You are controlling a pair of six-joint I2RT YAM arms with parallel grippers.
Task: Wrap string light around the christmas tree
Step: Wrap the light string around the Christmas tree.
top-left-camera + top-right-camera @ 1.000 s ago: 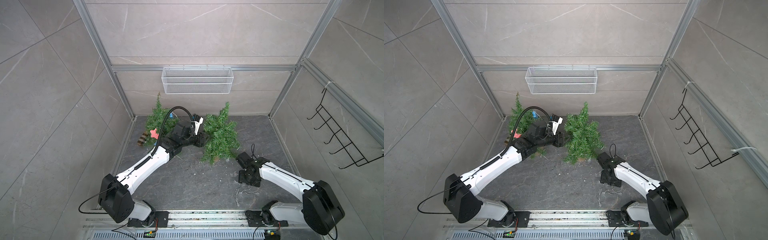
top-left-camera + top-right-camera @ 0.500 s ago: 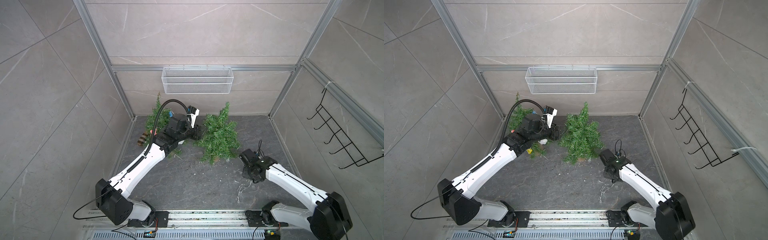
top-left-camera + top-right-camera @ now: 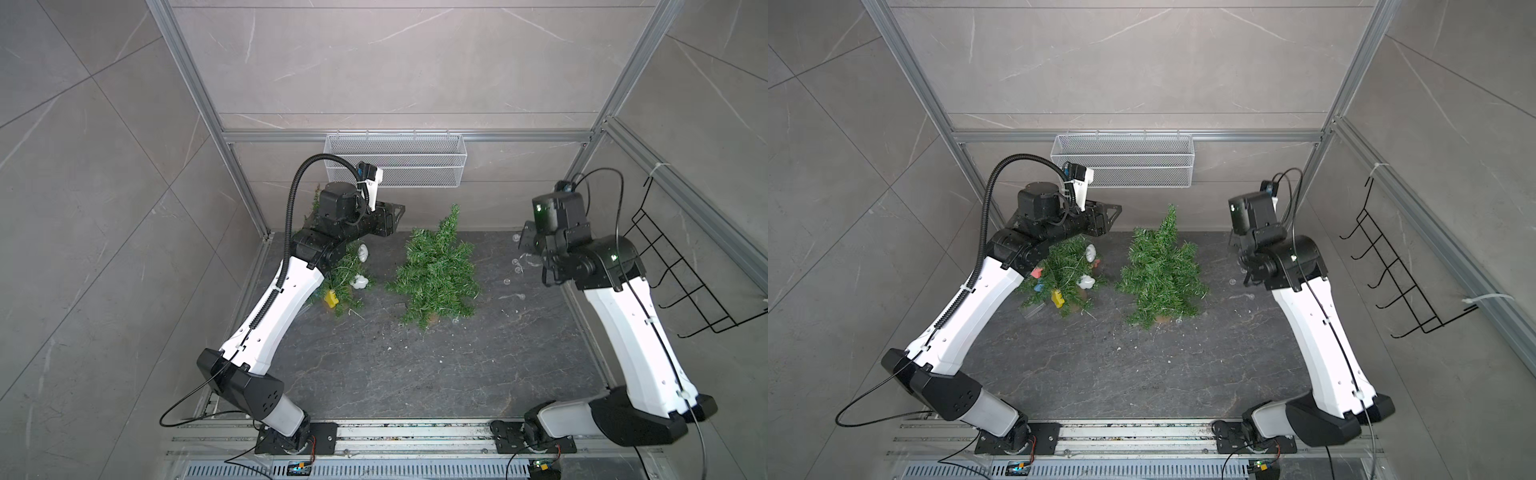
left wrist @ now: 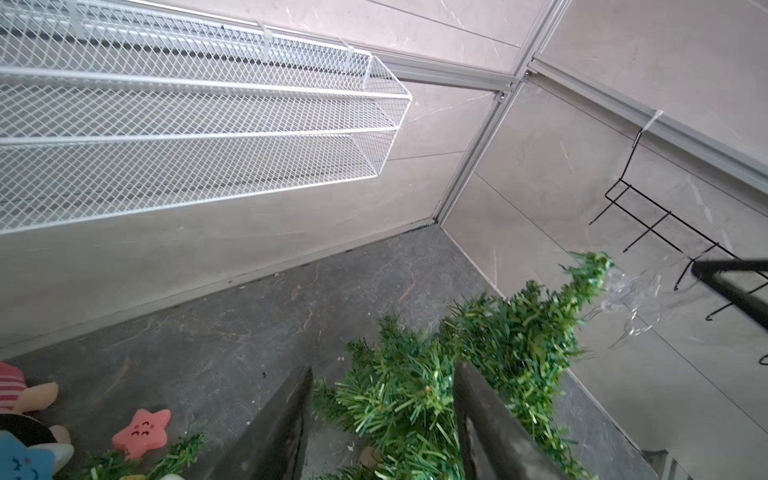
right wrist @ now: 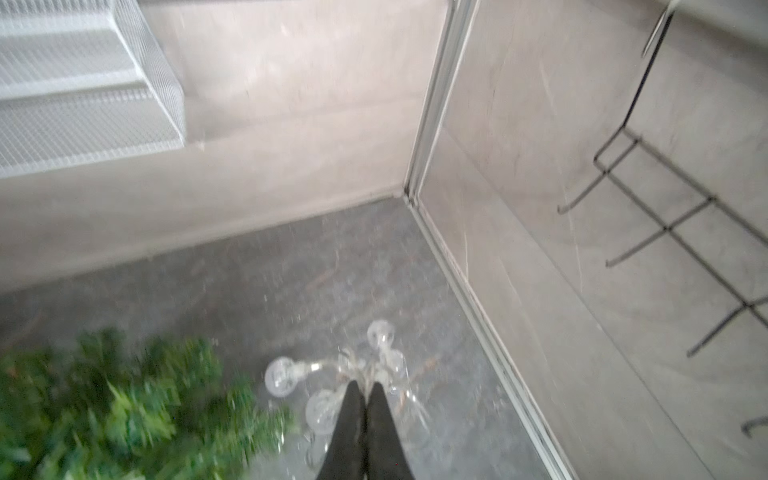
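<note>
Clear glass bulbs: the string light [image 5: 284, 376] now hangs above the floor [image 3: 374, 365], at three o'clock of the bare christmas tree [image 3: 436, 274] and well apart from it.
Right gripper [image 5: 365, 390]: a second ago it was low and open over the strand; now it is pinched tight on the wire and raised high.
Left gripper [image 4: 384, 370]: it has lifted off the branches to the tree's ten o'clock, with its jaws half apart and empty.
Wrap so far: none, as nothing is wound on the tree.
Meaning: the pickup looks done, and I'd say carrying the strand over comes next.

Bare floor [image 3: 382, 257] between christmas tree [image 3: 436, 274] and decorated tree [image 3: 1065, 274]; wire basket [image 3: 395, 162] behind.
</note>
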